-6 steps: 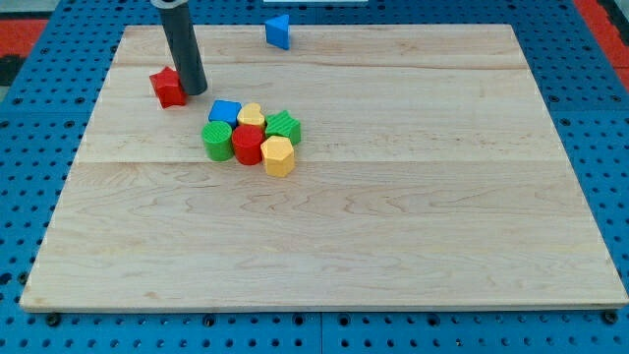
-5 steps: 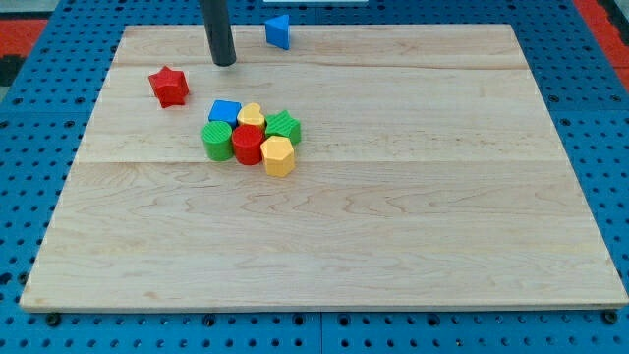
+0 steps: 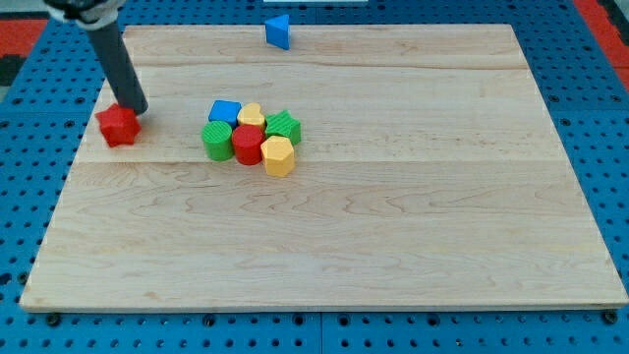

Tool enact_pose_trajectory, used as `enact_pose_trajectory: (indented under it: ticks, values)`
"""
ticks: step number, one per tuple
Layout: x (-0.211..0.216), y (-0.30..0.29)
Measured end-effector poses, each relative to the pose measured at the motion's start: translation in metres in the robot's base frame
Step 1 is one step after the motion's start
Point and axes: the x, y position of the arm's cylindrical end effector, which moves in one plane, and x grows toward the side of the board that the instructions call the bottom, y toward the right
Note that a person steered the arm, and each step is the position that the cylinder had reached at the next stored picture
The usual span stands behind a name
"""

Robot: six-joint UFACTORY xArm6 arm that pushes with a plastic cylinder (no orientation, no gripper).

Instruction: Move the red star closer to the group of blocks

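Tip (image 3: 139,110) of dark rod touching upper right edge of red star (image 3: 117,127), near board's (image 3: 413,216) left edge, well apart from cluster toward view's right. Star lying flat, no clear long axis; direction of points hard to make out. Cluster: blue block (image 3: 225,111), yellow block (image 3: 252,115), green block (image 3: 284,126), green cylinder (image 3: 217,141), red cylinder (image 3: 248,145), yellow hexagonal block (image 3: 278,155), all touching. Blue triangle (image 3: 278,31) alone at top edge. No jaws on this rod, nothing grasped.
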Motion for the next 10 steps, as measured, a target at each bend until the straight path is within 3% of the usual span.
enact_pose_trajectory:
  ticks: [1,3,4,5,6,8,9,10]
  values:
    - [-0.035,-0.002]
    - [0.012,-0.008]
    - [0.018,0.01]
    - [0.002,-0.021]
    - [0.057,-0.025]
    - [0.099,0.039]
    - [0.148,-0.008]
    - [0.161,0.015]
